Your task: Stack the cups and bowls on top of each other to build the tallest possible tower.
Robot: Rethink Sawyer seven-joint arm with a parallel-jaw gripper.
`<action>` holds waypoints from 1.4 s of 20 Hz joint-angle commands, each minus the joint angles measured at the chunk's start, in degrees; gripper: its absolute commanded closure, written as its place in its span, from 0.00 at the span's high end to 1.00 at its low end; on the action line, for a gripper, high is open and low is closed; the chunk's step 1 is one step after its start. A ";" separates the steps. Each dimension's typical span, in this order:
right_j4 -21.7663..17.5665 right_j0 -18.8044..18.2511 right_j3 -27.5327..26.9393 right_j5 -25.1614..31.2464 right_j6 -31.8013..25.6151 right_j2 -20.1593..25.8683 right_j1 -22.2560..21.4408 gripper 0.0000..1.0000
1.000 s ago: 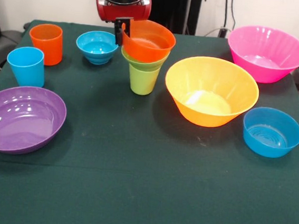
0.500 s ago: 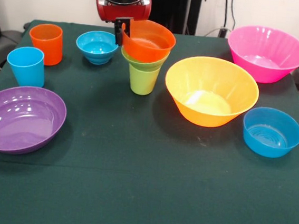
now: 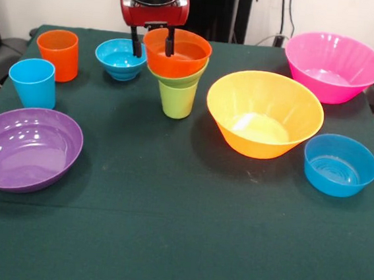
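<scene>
Green tablecloth holds a green cup topped by an orange bowl; gripper fingers spread apart, straddling the bowl's rim.

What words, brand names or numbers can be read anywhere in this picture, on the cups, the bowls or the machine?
None can be read.
The orange cup, light blue cup and lime green cup are plain.
The bowls, such as the pink bowl and purple bowl, carry no print.
The red and black arm above the gripper shows no legible label or mark.
</scene>
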 commanded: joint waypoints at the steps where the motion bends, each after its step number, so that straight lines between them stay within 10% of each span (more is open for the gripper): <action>1: -3.09 1.31 -1.01 -3.37 -2.94 -1.00 2.00 1.00; 28: 5.61 0.49 -0.15 4.33 -5.80 1.90 -6.49 1.00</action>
